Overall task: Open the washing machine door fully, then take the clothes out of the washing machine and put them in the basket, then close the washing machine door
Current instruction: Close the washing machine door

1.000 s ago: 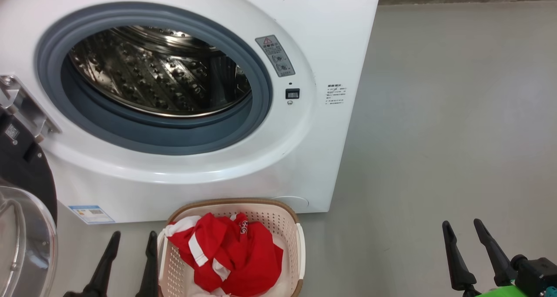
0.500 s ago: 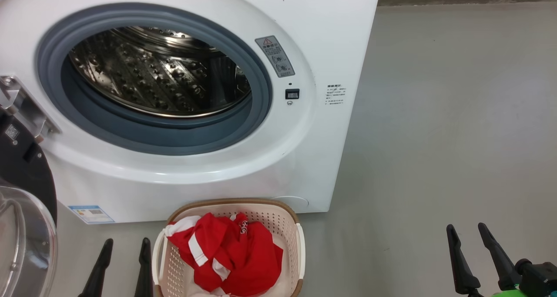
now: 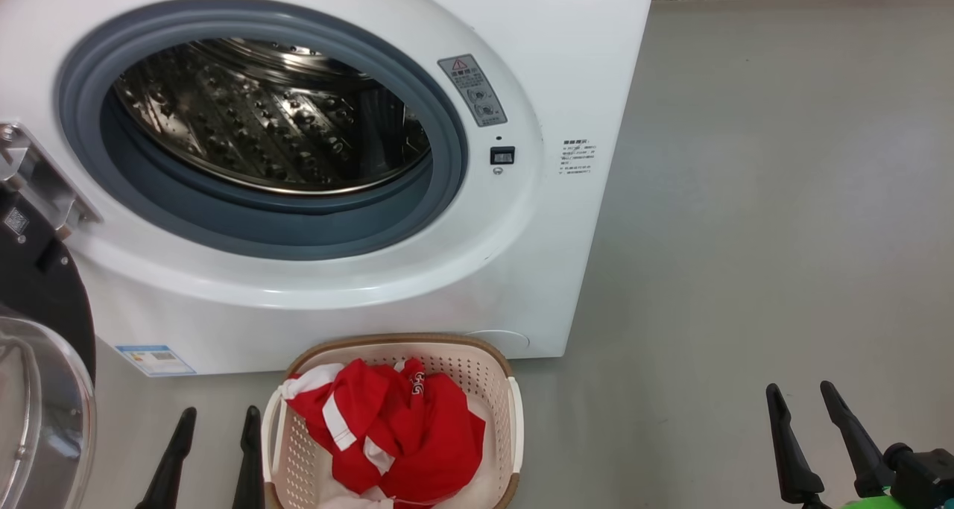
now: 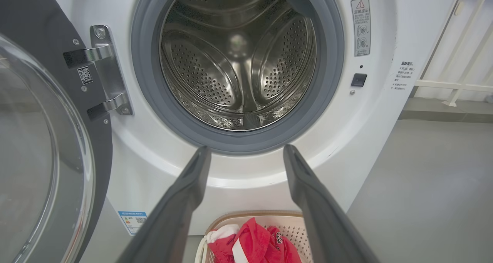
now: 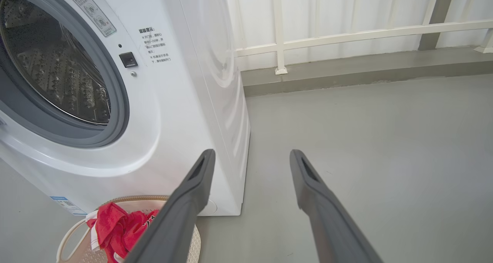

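Grey floor [image 3: 745,196] ran from the washer [image 3: 581,62] off to the right. At the washer's foot sat the basket [image 3: 515,412], its long axis running parallel to the machine's front. The clothes [image 3: 402,434] lay heaped inside it, red with white bands (one white edge lay against the left rim). Above it the drum [image 3: 276,121], ringed by a grey gasket [image 3: 447,159], showed its perforated steel walls through to the back. The door [image 3: 37,308] hung swung out on its hinge at the washer's left, glass bowl bulging toward the robot. The left gripper [image 3: 220,413] hung just left of the basket, fingers spread and grasping nothing, pointing at the washer's front. The right gripper [image 3: 799,387] stood well apart to the right over the floor, likewise spread and empty. A white railing [image 5: 346,36] stood behind.
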